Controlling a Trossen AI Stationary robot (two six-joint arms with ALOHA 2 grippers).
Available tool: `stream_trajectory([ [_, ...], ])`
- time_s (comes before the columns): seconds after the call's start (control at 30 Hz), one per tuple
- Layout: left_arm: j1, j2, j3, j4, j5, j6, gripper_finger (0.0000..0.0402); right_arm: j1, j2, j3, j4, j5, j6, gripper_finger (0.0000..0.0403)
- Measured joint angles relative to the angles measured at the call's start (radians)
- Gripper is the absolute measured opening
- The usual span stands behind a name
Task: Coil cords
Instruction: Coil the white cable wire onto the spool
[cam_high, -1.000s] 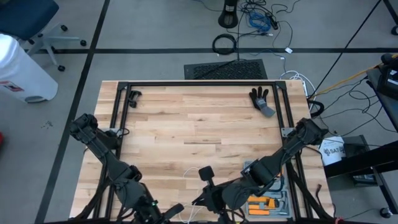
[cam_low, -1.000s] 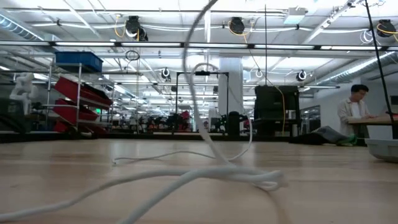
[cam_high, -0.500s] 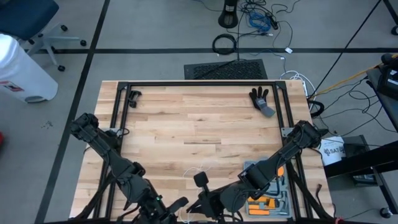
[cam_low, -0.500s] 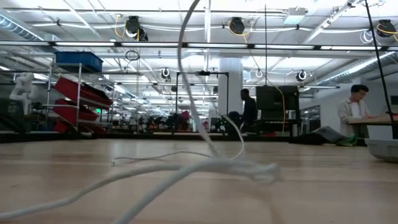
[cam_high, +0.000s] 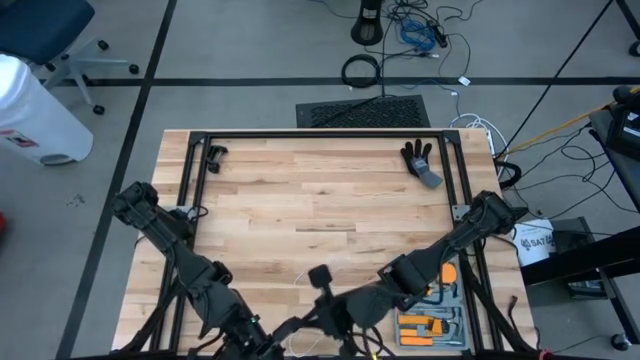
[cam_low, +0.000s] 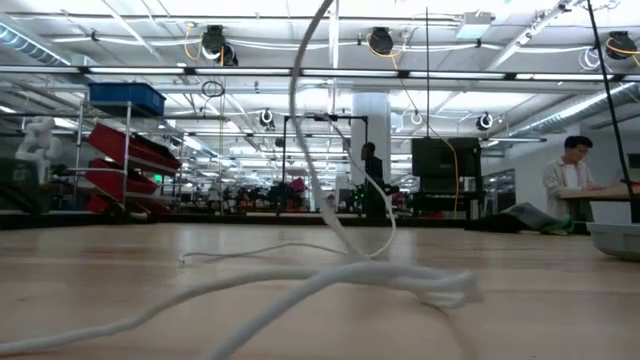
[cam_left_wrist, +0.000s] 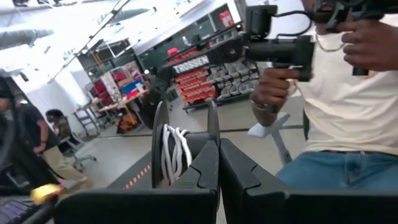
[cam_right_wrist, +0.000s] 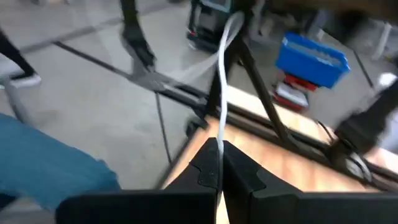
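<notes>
Low view: white cord (cam_low: 350, 275) is lying slack on the table, its bundled loop now sitting further right than a second ago, one strand rising up out of frame. Left pincer (cam_left_wrist: 217, 163) is clenched on the black reel (cam_left_wrist: 185, 149), a few turns wound just beyond its tips. Right pincer (cam_right_wrist: 219, 163) is clenched on the cord, which is running straight out ahead. Slack is being drawn in; most remains uncoiled.

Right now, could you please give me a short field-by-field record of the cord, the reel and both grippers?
cord: white cord, loose loops on the table, one strand rising out of frame
reel: black reel, some white turns wound on, held in left gripper
right gripper: right gripper shut on the cord
table: wooden table
</notes>
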Motion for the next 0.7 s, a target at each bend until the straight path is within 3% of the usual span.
stream_trajectory([
  [0.1,-0.018,-0.007,0.000,-0.034,-0.045,-0.010,0.0002,0.006,-0.031,0.000,-0.155,0.096,0.058,0.0019],
  [0.37,-0.058,-0.073,0.000,-0.191,-0.355,-0.053,0.0002,0.109,-0.087,0.000,-0.636,0.397,0.389,0.0092],
  [0.5,-0.059,-0.109,0.000,-0.222,-0.490,-0.093,0.0002,0.173,-0.079,0.000,-0.694,0.474,0.493,0.0119],
  [0.7,-0.055,-0.153,0.001,-0.305,-0.608,-0.194,0.0002,0.285,-0.062,0.000,-0.679,0.748,0.500,0.0129],
])
